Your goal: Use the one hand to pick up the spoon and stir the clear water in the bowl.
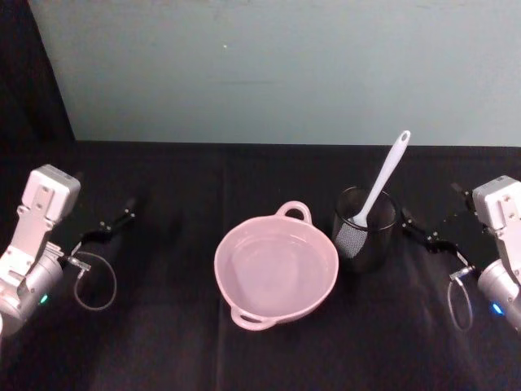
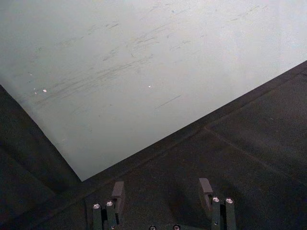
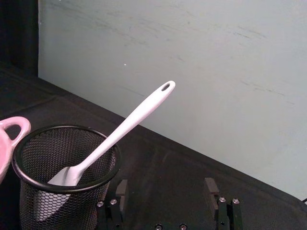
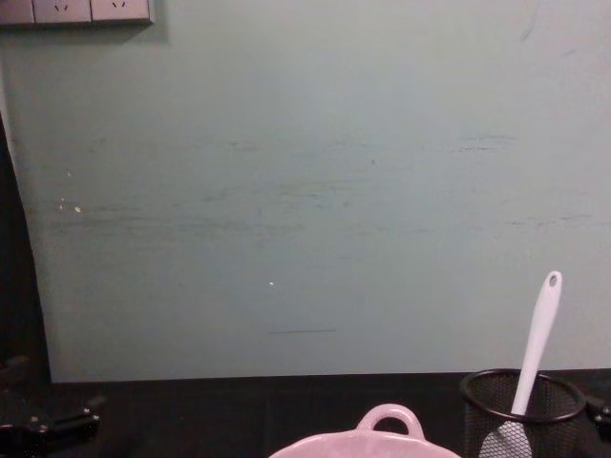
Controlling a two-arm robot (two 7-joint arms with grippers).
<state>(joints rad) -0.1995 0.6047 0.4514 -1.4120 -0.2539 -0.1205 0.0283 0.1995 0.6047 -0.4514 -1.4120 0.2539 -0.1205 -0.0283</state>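
Right pincer (image 3: 165, 188) agape beside slim white spoon (image 3: 125, 125) in mesh cup (image 3: 29, 143)

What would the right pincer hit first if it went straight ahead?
Likely the pale wall beyond bare table; the right pincer aims just past the mesh cup holding the spoon, though one finger might graze it.
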